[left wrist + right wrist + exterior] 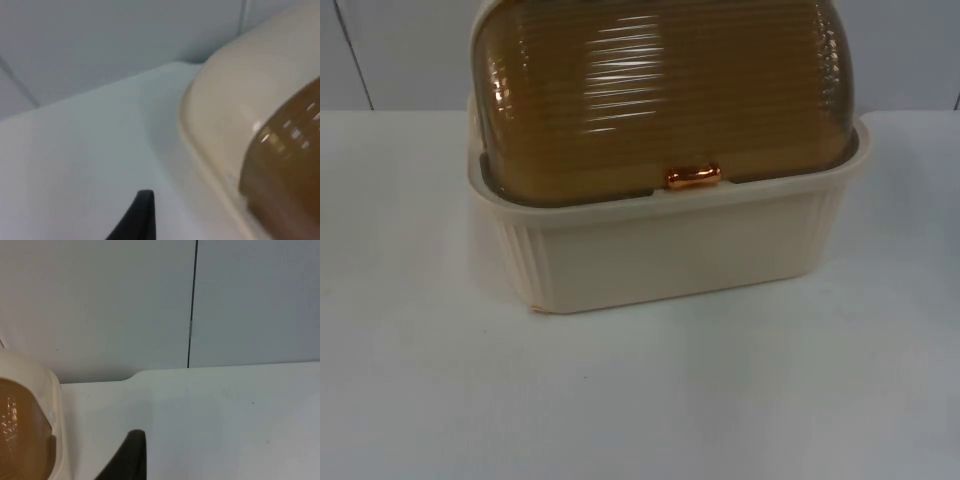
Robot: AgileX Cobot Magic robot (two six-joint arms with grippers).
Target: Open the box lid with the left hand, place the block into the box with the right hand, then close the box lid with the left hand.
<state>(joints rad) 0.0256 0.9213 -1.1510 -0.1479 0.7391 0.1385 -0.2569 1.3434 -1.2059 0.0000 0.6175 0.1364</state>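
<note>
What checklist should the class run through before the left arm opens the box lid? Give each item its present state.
1. Lid shut on the box: ok.
2. Copper handle at the lid's front edge, unobstructed: ok.
3. Box standing flat on the table: ok.
4. Left gripper's fingertip beside the box, apart from it: ok.
5. Left gripper open: cannot tell.
6. Block ready for the right gripper: cannot tell.

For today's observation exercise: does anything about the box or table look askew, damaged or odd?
Nothing stands out. The cream box sits level on the white table, its ribbed amber lid shut with the copper handle at the front rim.
</note>
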